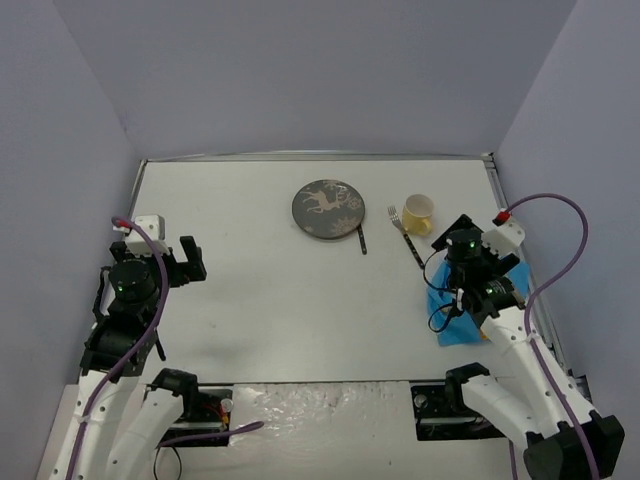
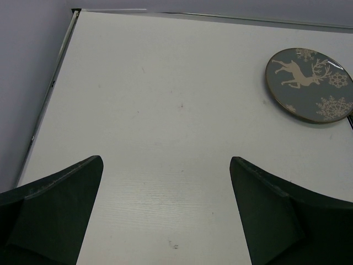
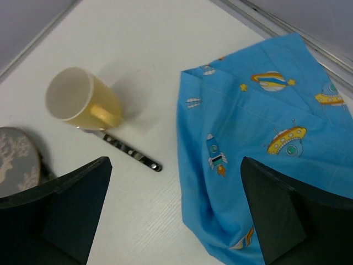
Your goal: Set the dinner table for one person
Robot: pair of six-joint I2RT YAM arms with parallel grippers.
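L hand [image 2: 166,161] spread wide, empty | R hand [image 3: 176,161] spread wide, empty, above placemat [image 3: 265,132]

I count one reindeer plate [image 1: 328,209] ahead of my left jaws. By my right jaws: one yellow mug [image 3: 83,105], one fork [image 3: 131,150], one blue cloth [image 3: 259,149]. Beside the plate, one thin dark utensil [image 1: 361,240], possibly a knife.
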